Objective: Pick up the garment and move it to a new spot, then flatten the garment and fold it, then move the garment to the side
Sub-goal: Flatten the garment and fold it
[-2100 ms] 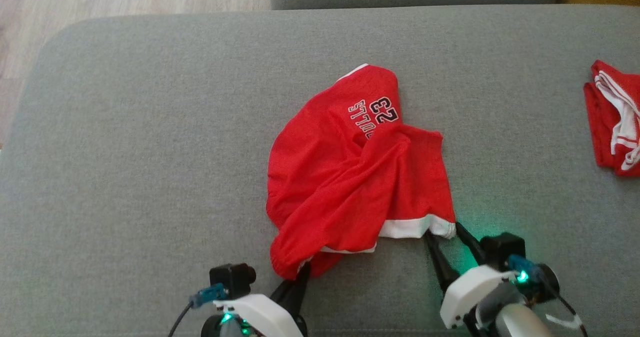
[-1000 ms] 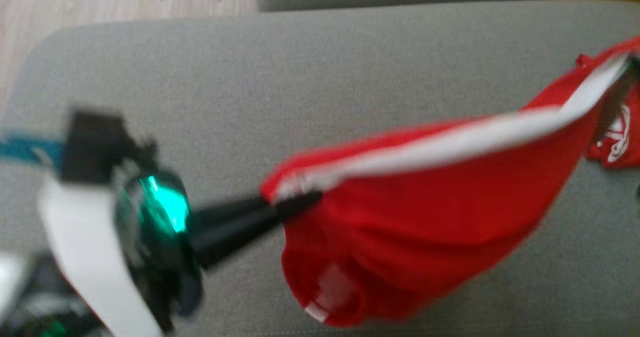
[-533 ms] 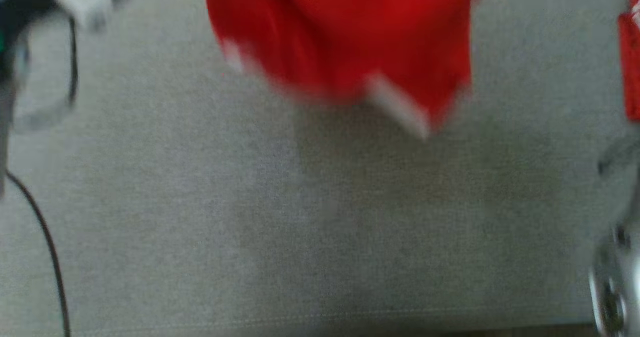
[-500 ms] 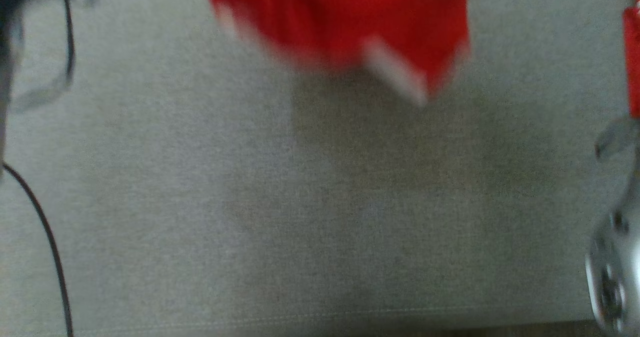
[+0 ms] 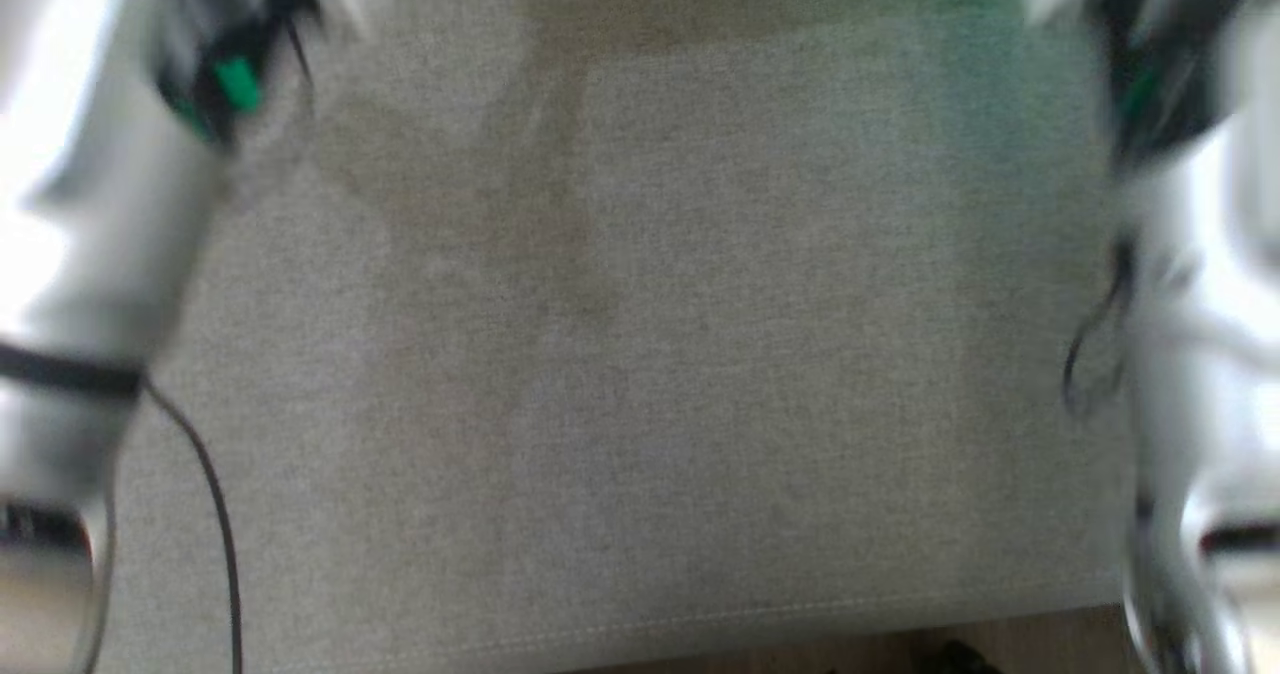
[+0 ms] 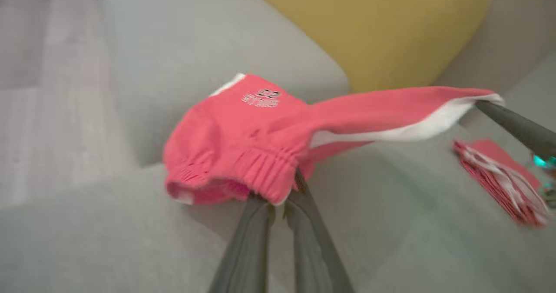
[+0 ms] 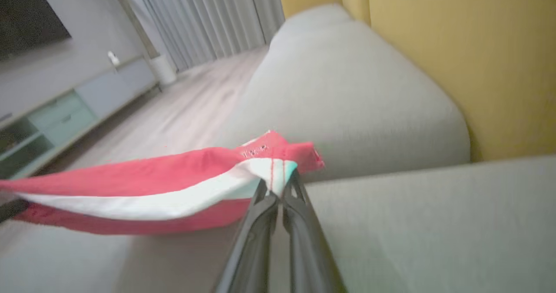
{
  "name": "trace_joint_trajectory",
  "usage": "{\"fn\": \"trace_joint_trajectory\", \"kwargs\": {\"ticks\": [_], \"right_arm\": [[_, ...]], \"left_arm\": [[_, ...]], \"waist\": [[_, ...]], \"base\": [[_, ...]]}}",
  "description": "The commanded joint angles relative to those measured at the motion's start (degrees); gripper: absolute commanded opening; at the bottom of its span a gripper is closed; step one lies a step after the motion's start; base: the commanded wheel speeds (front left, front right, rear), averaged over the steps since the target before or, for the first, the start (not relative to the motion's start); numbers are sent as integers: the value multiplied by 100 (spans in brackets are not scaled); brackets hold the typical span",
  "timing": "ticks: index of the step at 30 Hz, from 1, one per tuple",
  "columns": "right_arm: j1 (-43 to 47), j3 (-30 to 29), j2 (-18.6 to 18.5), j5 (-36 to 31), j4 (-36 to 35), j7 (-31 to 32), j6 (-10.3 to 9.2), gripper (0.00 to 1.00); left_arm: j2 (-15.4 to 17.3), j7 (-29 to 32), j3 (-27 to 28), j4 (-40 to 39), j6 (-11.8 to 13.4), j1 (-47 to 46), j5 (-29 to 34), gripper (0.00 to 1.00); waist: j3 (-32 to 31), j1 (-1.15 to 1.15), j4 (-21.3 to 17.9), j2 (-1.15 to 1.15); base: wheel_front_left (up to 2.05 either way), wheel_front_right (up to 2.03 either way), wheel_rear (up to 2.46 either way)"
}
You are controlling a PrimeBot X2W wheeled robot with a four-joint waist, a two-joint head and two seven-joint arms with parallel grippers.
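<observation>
Left forearm [image 5: 80,204] and right forearm [image 5: 1200,284] motion-smeared, cropped by head view's edges; garment [image 6: 243,141] print [image 6: 262,98] partly readable in left wrist view; red-white pile [image 6: 499,180] on sofa [image 6: 391,241] identifiable there as cloth.

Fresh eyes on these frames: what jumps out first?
The red garment, stretched in the air between the left claw at its elastic waistband and the right claw at a white-trimmed corner. Behind it a yellow cushion stands out against the grey sofa; a second red pile lies on the seat, right in the left wrist view.

Grey cushion [image 5: 640,354] lies open; red pile [image 6: 499,175] sits aside.
</observation>
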Motion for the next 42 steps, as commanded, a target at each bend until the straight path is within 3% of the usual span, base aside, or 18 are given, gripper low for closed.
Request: {"fn": "trace_joint_trajectory", "kwargs": {"ticks": [1, 7, 12, 16, 20, 24, 30, 36, 42], "right_arm": [[350, 291, -91, 100, -223, -62, 39, 0], [2112, 953, -913, 662, -897, -79, 39, 0], [3715, 1011, -1579, 924, -1865, 137, 39, 0], [5186, 605, -2022, 1042, -2930, 602, 39, 0], [6372, -114, -2146, 1090, -4093, 1091, 39, 0], [6533, -611, -2024, 1038, -4763, 1437, 39, 0], [5322, -343, -2134, 861, -4685, 1964, 39, 0], [3208, 418, -2371, 969, -3616, 2643, 39, 0], [1775, 914, -2575, 864, -2363, 2888, 39, 0]], "left_arm": [[388, -15, -102, -353, -32, 129, -165, 0], [1265, 49, -1092, -1657, -35, 1661, -1017, 0], [2026, 28, -1471, -2890, 6, 3133, -1612, 0], [2443, -242, -1574, -3960, 524, 4335, -1943, 0], [2595, -698, -1637, -4930, 1089, 5306, -2132, 0], [2400, -1041, -1580, -5420, 1299, 5613, -2258, 0], [1810, -1157, -1310, -5341, 1316, 5226, -2543, 0], [1080, -959, -1112, -4580, 1223, 4379, -2822, 0], [325, -819, -1129, -3603, 1094, 3592, -2842, 0]], "waist": [[-119, 0, -34, 0], [-542, 0, -78, 0], [-1259, 0, -66, 0], [-1705, 0, -5, 0], [-1762, 0, 92, 0], [-1630, 0, 323, 0], [-1268, 0, 809, 0], [-650, 0, 1490, 0], [-249, 0, 1963, 0]], "base": [[0, 0, 0], [0, 0, 0], [0, 0, 0], [0, 0, 0], [0, 0, 0], [0, 0, 0], [0, 0, 0], [0, 0, 0], [0, 0, 0]]}}
